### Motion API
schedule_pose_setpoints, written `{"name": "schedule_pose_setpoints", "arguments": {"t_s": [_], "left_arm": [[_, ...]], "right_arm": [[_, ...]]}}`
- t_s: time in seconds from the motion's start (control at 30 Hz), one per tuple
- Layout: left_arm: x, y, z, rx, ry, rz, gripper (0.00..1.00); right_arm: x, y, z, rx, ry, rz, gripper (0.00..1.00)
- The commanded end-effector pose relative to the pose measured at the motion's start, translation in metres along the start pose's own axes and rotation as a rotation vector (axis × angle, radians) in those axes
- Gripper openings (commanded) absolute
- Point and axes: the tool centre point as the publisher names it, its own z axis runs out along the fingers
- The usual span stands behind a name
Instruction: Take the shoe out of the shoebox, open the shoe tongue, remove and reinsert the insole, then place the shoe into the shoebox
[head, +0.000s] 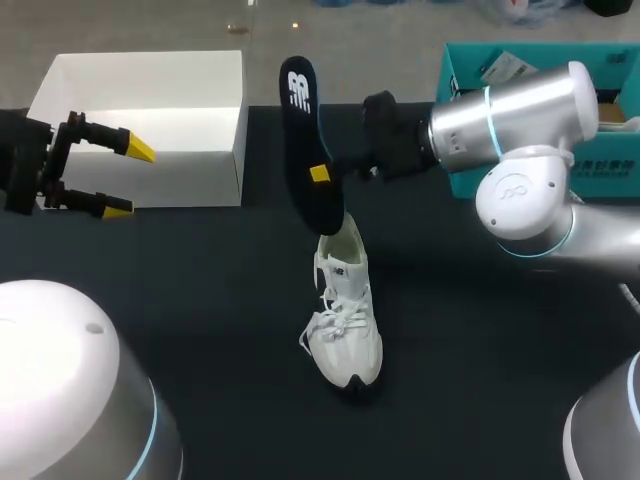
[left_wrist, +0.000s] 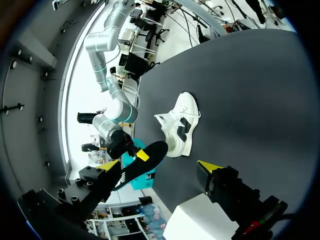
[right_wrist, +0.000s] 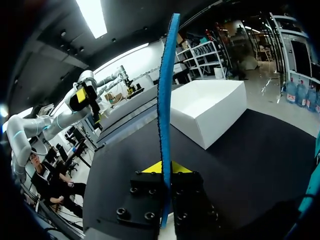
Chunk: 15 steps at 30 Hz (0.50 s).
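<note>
A white sneaker (head: 346, 318) stands upright on the dark table, toe toward the front; it also shows in the left wrist view, sneaker (left_wrist: 180, 126). My right gripper (head: 322, 173) is shut on a dark insole (head: 308, 140), held up in the air above and behind the shoe's heel, its lower end close to the shoe's opening. In the right wrist view the insole (right_wrist: 165, 100) stands edge-on between the yellow fingertips (right_wrist: 176, 168). My left gripper (head: 128, 178) is open at the far left, in front of the white shoebox (head: 150, 125), nothing between its fingers.
A teal box (head: 520, 110) with items stands at the back right behind my right arm. The white shoebox (right_wrist: 210, 107) sits at the table's back left edge. Dark tabletop (head: 220, 300) spreads around the shoe.
</note>
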Motion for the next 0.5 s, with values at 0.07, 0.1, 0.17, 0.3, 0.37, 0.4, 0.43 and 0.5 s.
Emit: {"name": "schedule_pose_setpoints", "arguments": {"t_s": [0.07,0.1,0.17,0.3,0.37,0.4,0.43,0.5], "left_arm": [[0.0,-0.001,0.0,-0.001,0.004,-0.001,1.0],[0.0,-0.001,0.0,-0.001,0.004,-0.001,1.0],[0.0,-0.001,0.0,-0.001,0.004,-0.001,1.0],[0.0,-0.001,0.0,-0.001,0.004,-0.001,1.0],[0.0,-0.001,0.0,-0.001,0.004,-0.001,1.0],[0.0,-0.001,0.0,-0.001,0.004,-0.001,1.0],[0.0,-0.001,0.0,-0.001,0.004,-0.001,1.0],[0.0,-0.001,0.0,-0.001,0.004,-0.001,1.0]], "right_arm": [[0.002,-0.01,0.009,-0.017,-0.006,0.017,0.0],[0.003,-0.013,0.01,-0.018,-0.005,0.018,0.0],[0.006,-0.017,0.011,-0.013,-0.005,0.02,0.0],[0.006,-0.026,0.011,0.005,-0.01,0.032,0.0],[0.007,-0.03,0.012,0.01,-0.012,0.038,0.0],[0.007,-0.032,0.012,0.013,-0.012,0.041,0.0],[0.007,-0.033,0.012,0.014,-0.012,0.042,0.0],[0.008,-0.035,0.012,0.017,-0.012,0.044,0.0]]}}
